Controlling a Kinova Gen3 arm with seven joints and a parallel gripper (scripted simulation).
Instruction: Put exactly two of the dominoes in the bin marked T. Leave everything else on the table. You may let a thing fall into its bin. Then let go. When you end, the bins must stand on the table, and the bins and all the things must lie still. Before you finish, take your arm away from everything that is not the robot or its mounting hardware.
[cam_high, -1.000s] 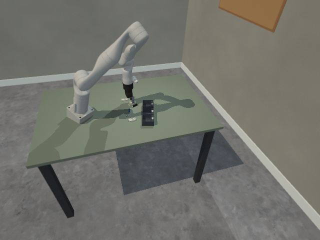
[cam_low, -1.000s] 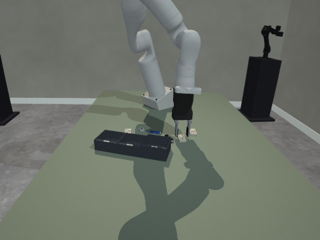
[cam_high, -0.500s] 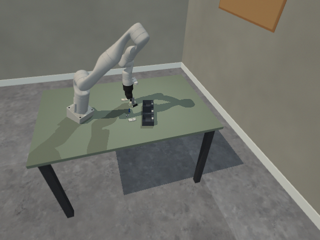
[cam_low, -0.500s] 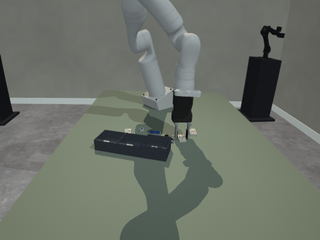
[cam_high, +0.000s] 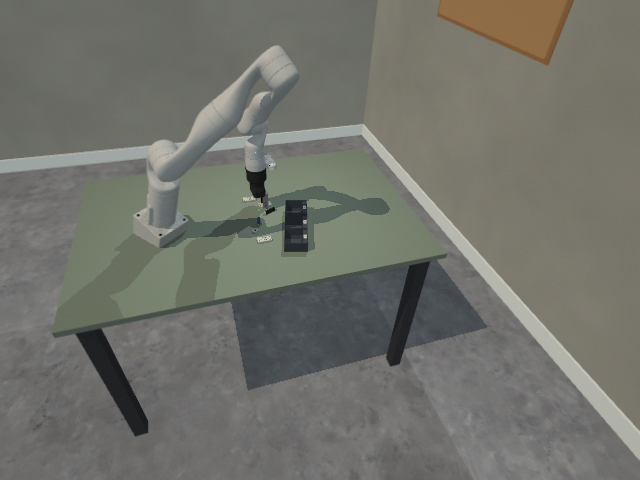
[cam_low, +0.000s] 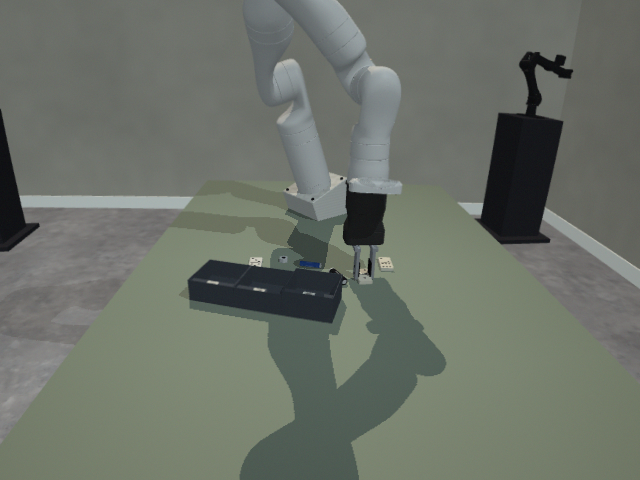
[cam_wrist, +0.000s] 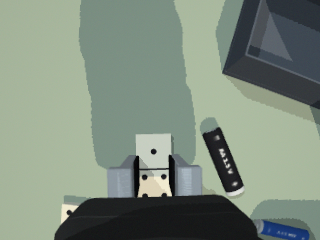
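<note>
Progress looks early: the gripper (cam_wrist: 154, 175) is clenched on the first domino (cam_wrist: 154, 154), which lies on the table (cam_low: 465, 330) just right of the row of bins (cam_low: 310, 304), whose visible compartments look empty, so both dominoes seem left to deliver.

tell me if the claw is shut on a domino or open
Shut on a domino: the claw has its fingers pressed against both long sides, low on the table.
</note>
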